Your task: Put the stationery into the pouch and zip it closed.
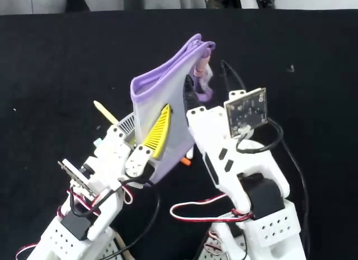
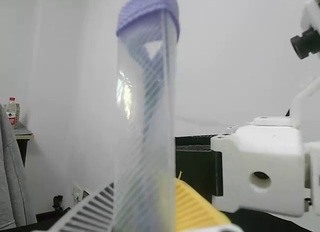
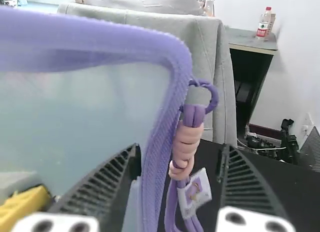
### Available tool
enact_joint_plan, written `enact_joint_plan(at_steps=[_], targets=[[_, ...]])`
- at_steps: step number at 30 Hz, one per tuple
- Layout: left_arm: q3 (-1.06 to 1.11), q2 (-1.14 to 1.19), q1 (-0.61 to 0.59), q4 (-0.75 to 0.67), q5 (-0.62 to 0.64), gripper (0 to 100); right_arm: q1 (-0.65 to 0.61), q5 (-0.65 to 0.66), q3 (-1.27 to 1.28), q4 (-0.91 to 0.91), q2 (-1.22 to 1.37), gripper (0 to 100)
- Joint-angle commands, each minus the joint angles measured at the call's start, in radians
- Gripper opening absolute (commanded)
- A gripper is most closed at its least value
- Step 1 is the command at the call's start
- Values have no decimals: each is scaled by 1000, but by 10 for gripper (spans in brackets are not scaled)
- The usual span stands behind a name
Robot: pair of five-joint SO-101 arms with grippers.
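Observation:
A see-through pouch (image 1: 150, 98) with a purple zip edge stands upright above the black table (image 1: 56, 58), held by my left gripper alone. My left gripper (image 1: 148, 124) is shut on the pouch's lower part, its yellow finger (image 1: 159, 128) on one face and a white ribbed finger on the other. In the left wrist view the pouch (image 2: 145, 117) rises from between these fingers. My right gripper (image 1: 208, 84) is open at the pouch's far top corner. Its black fingers (image 3: 100, 182) straddle the purple edge and the zip pull (image 3: 187, 142). A wooden stick (image 1: 105, 111) lies on the table behind the left arm.
A small orange item (image 1: 185, 161) shows under the pouch between the arms, and a teal bit (image 1: 98, 141) beside the left arm. Cables (image 1: 196, 212) loop at the arms' bases. The table's far and side areas are bare black cloth.

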Motion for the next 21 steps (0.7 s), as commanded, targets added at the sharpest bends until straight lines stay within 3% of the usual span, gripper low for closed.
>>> enact_joint_plan(at_steps=[1,7,16,21], targets=[[-64,-12,8,2,5,29,15,51,-62,-35,61,254],[-64,-12,8,3,6,29,124,49,-74,-164,262,254],[-64,-12,10,3,5,29,112,49,-140,-203,383,253],[-62,-12,10,3,5,29,110,49,-140,-143,354,165]])
